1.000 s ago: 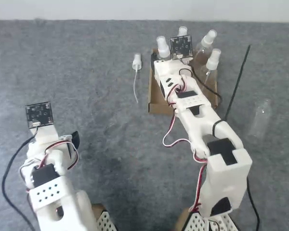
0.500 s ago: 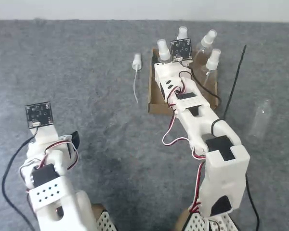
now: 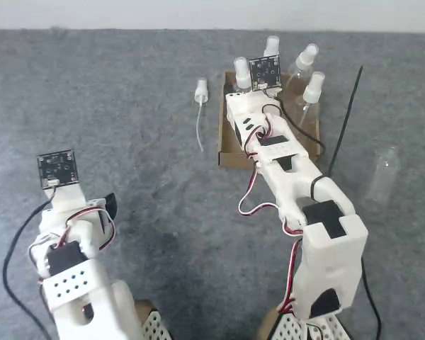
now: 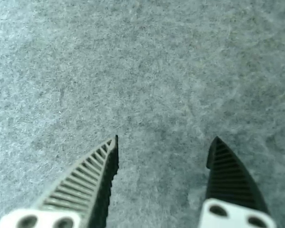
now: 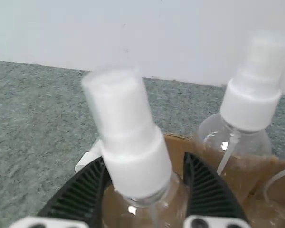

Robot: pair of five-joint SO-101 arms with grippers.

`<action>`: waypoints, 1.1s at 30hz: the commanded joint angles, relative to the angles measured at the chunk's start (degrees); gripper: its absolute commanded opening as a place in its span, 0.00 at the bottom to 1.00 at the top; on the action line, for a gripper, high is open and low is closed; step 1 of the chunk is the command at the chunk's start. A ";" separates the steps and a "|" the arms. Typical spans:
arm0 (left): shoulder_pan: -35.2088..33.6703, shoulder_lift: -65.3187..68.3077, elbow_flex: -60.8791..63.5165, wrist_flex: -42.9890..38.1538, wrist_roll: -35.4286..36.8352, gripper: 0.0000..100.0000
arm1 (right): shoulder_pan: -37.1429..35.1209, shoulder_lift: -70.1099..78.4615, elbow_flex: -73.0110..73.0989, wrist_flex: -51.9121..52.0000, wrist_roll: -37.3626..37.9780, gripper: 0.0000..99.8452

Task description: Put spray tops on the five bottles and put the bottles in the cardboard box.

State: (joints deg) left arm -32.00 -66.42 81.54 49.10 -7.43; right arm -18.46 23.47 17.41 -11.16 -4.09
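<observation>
Grey carpet-like fabric is covering the surface (image 3: 134, 134). At its near left the left gripper (image 4: 164, 142) is hanging over bare fabric, its fingers spread and holding nothing. Farther off, just left of the cardboard box (image 3: 227, 152), a loose spray top (image 3: 201, 91) is lying with its tube pointing nearer. The right gripper (image 5: 145, 159) is reaching over the box's far left corner, its fingers closed on a leaning bottle (image 5: 133, 137) just under its spray top. Three other topped bottles (image 3: 306, 57) are standing in the box. I judge that the fourth bottle is being set in. Next, the fingers should be letting go once it is standing straight. After that comes the bare bottle (image 3: 382, 173), which is lying right of the box and waiting for the loose top. A pale wall (image 3: 127, 14) is running along the far edge.
</observation>
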 commanded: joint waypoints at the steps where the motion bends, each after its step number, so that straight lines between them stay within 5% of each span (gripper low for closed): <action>1: 0.18 -1.23 -0.57 -0.79 -0.44 0.28 | 0.04 -1.45 -2.11 0.57 0.79 0.14; 23: 0.09 -1.23 -0.57 -0.79 -0.44 0.28 | -0.57 -1.63 -3.60 1.01 0.88 0.15; 33: 0.09 -1.23 -0.57 -0.79 -0.44 0.28 | -0.75 -1.80 -3.69 1.01 0.97 0.25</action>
State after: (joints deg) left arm -32.00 -66.42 81.54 49.10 -7.43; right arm -18.81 23.56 16.88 -10.55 -4.00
